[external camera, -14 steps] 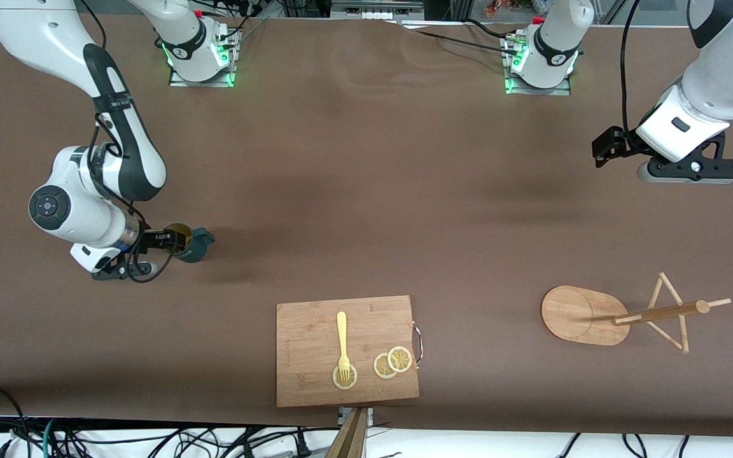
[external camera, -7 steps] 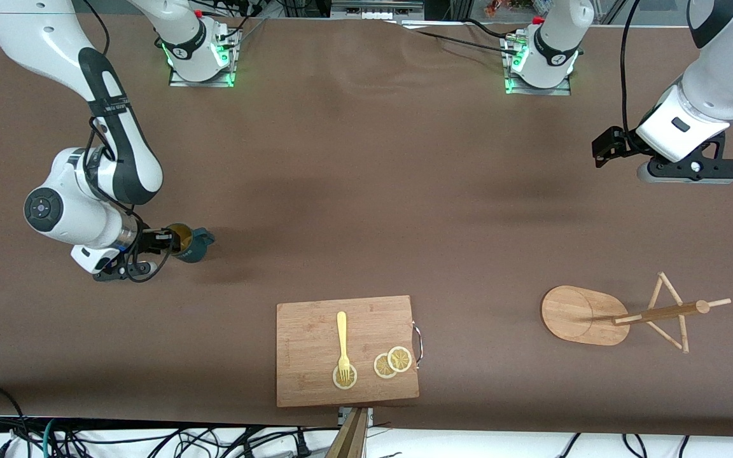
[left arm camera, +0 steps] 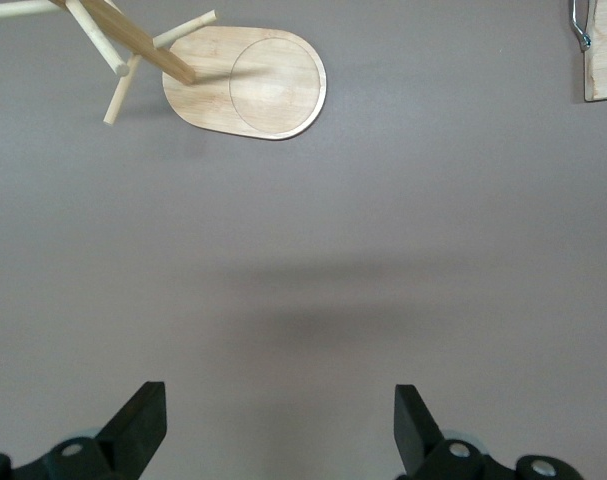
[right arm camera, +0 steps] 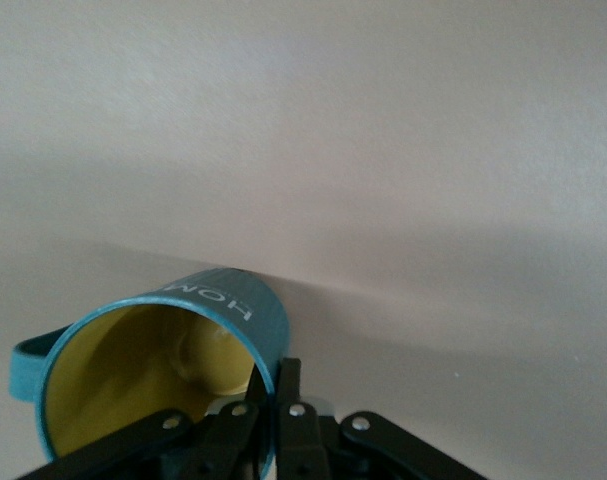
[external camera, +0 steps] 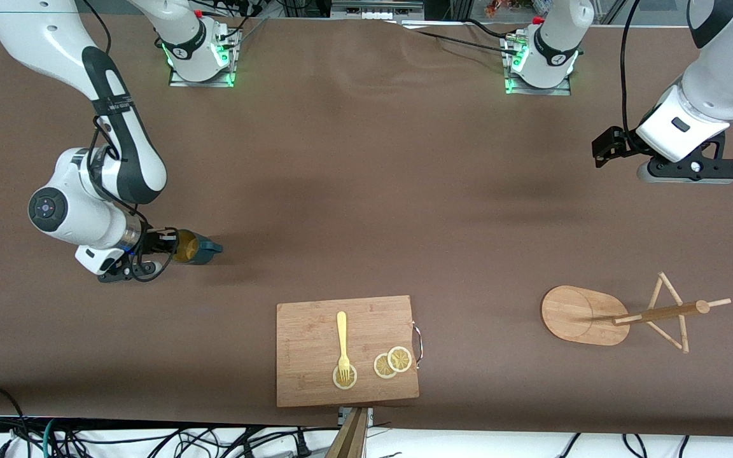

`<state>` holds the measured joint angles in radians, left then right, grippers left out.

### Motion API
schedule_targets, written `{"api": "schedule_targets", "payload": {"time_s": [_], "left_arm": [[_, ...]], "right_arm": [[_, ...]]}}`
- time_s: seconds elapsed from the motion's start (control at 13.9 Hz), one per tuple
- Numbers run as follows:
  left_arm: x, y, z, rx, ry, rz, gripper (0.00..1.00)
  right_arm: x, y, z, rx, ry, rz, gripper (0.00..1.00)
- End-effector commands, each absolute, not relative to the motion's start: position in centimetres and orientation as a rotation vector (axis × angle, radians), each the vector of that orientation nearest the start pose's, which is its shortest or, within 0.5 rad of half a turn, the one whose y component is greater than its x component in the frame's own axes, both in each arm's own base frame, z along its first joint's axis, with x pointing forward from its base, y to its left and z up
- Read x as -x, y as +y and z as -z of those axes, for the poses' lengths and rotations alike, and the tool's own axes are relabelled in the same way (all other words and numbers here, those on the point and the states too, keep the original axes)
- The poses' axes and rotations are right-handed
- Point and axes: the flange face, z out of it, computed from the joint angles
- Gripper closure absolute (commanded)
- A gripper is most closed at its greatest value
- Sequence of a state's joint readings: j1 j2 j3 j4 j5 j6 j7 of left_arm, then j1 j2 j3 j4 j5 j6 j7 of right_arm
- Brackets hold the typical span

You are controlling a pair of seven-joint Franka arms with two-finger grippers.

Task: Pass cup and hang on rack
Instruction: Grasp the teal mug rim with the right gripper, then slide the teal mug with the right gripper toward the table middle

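Since a second ago my right hand [external camera: 172,247] has closed onto the cup [external camera: 196,249], and the cup has tipped: its handle now points toward the left arm's end of the desk [external camera: 366,191], and its yellowish mouth faces my wrist. In the right wrist view the cup [right arm camera: 173,360] sits right at my fingertips [right arm camera: 283,395], which pinch its rim wall, one finger inside and one outside (white lettering shows on the teal outside). It is tilted rather than upright; I cannot tell whether its base touches the desk.

My left hand [external camera: 691,170] waits in the air over bare desk toward the left arm's end, its fingers [left arm camera: 141,425] spread wide with nothing between them. From its wrist I see the rack [left arm camera: 245,70], which stands on its oval base toward the left arm's end, its post and pegs intact, well apart from the cup.

Between cup and rack, nearer the front camera, a cutting board [external camera: 315,331] carries a yellow fork [external camera: 342,343] and lemon slices [external camera: 393,362].
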<state>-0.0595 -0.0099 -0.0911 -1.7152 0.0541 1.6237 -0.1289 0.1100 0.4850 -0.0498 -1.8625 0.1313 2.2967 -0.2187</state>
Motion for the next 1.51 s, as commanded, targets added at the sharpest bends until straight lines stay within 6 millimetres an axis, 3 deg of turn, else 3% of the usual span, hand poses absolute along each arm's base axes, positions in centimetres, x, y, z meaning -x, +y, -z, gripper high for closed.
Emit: {"api": "schedule_targets", "payload": {"time_s": [0.0,0.36,0.86,1.01,1.15,1.44], "left_arm": [[-54.7,-7.7,-57.3,3.083,0.073,-0.125,0.00],[-54.7,-7.7,-57.3,3.083,0.073,-0.125,0.00],[-54.7,-7.8,-57.3,3.083,0.073,-0.125,0.00],[-54.7,-7.8,-57.3,3.083,0.076,-0.125,0.00],[-54.7,-7.8,-57.3,3.083,0.076,-0.125,0.00],[-54.7,-7.8,-57.3,3.083,0.073,-0.125,0.00]], "right_arm": [[-64.8,7.7,-28.0,3.031,-0.370,0.019,1.00],[-65.5,18.8,-30.2,3.034,-0.207,0.067,1.00],[-63.9,36.4,-30.5,3.024,0.228,-0.003,1.00],[-62.6,41.3,-29.8,3.004,0.358,0.008,1.00],[-61.2,44.9,-30.0,2.992,0.375,0.019,1.00],[-55.9,51.6,-28.5,3.035,0.196,0.027,1.00]]}}
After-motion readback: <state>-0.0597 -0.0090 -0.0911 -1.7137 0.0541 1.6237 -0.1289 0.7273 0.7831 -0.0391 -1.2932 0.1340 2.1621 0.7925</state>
